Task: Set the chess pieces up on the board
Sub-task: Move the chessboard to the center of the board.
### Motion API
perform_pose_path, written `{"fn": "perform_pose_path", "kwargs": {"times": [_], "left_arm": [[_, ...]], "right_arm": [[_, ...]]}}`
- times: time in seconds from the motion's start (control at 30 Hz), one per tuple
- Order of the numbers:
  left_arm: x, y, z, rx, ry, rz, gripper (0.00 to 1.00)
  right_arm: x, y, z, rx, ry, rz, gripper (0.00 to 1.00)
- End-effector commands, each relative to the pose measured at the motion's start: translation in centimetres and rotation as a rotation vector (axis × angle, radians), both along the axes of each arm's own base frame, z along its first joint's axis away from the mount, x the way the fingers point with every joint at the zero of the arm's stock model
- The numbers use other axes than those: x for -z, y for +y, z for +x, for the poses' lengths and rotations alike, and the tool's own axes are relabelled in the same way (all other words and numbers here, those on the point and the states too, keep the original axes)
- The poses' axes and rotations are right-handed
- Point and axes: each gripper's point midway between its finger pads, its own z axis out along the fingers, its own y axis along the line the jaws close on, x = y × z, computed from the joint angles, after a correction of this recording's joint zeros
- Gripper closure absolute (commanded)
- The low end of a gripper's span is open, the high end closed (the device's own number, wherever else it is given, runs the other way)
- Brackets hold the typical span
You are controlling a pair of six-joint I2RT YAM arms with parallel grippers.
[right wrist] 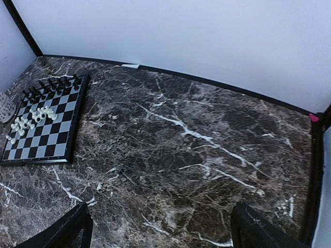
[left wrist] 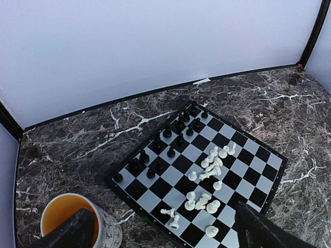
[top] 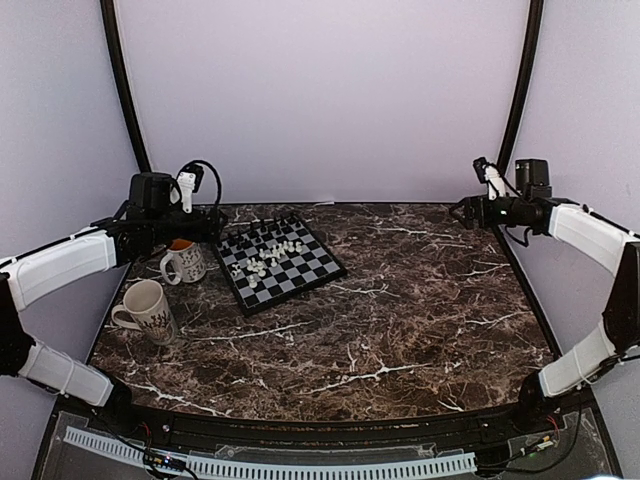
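At the far left of the marble-patterned table [top: 400,300] stands a cream mug [top: 148,310] with its handle to the left; it has a dark printed pattern on its wall, but I cannot read it as letters; just behind it and a little to the right stands a second white mug [top: 188,265], orange inside, also with small dark marks on the side that are too small to read in the left wrist view; the left gripper [top: 212,228] hangs above this second mug, and its two dark fingers [left wrist: 77,230] stand wide apart with nothing between them; just beside the mug, to the right, lies the chessboard [top: 310,265], turned at an angle to the table edge, with a thin black rim and no writing that I can see on it; the black chess pieces [left wrist: 165,139] stand upright in two rough rows along the far side of the board; the white chess pieces [left wrist: 209,170] are gathered in a loose group near the middle of the board, and several of them lie on their sides; the right half of the table shows only brown stone with white veins; at the far right the right gripper [top: 462,210] is held above the back corner, well apart from the board, its fingers [right wrist: 77,227] spread wide and holding nothing.
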Motion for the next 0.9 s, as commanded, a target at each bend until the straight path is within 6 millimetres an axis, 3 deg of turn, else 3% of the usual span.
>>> {"fn": "perform_pose_path", "kwargs": {"times": [0.0,0.13,0.23,0.3,0.37,0.43,0.57,0.7,0.87], "left_arm": [[-2.3,-1.9,-1.0,0.058,-0.104,-0.012,0.02],[-2.7,-0.4,0.2,-0.082,-0.175,-0.003,0.01],[-3.4,-1.1,0.8,-0.082,-0.156,0.003,0.04],[-3.1,-1.2,0.8,-0.095,-0.101,-0.034,0.16],[-2.5,-1.6,0.4,-0.1,-0.037,-0.088,0.34],[-1.4,-1.7,-0.3,-0.126,0.029,-0.158,0.48],[1.7,-1.6,-2.0,-0.156,0.138,-0.247,0.59],[5.1,-2.3,-3.3,-0.161,0.267,-0.285,0.67],[8.7,-3.8,-4.6,-0.143,0.419,-0.319,0.68]], "right_arm": [[0.0,4.0,1.1,-0.151,-0.019,0.019,0.09],[2.1,7.7,2.3,-0.245,0.048,0.024,0.11],[2.8,10.9,2.9,-0.318,0.078,0.031,0.13],[3.1,12.8,3.4,-0.35,0.093,0.039,0.14],[3.7,14.5,3.6,-0.378,0.116,0.046,0.17],[4.7,15.9,3.9,-0.393,0.142,0.053,0.2],[7.3,18.1,4.5,-0.401,0.22,0.088,0.29],[10.4,20.3,4.6,-0.431,0.331,0.137,0.38],[13.2,22.3,4.4,-0.431,0.416,0.14,0.45]]}}
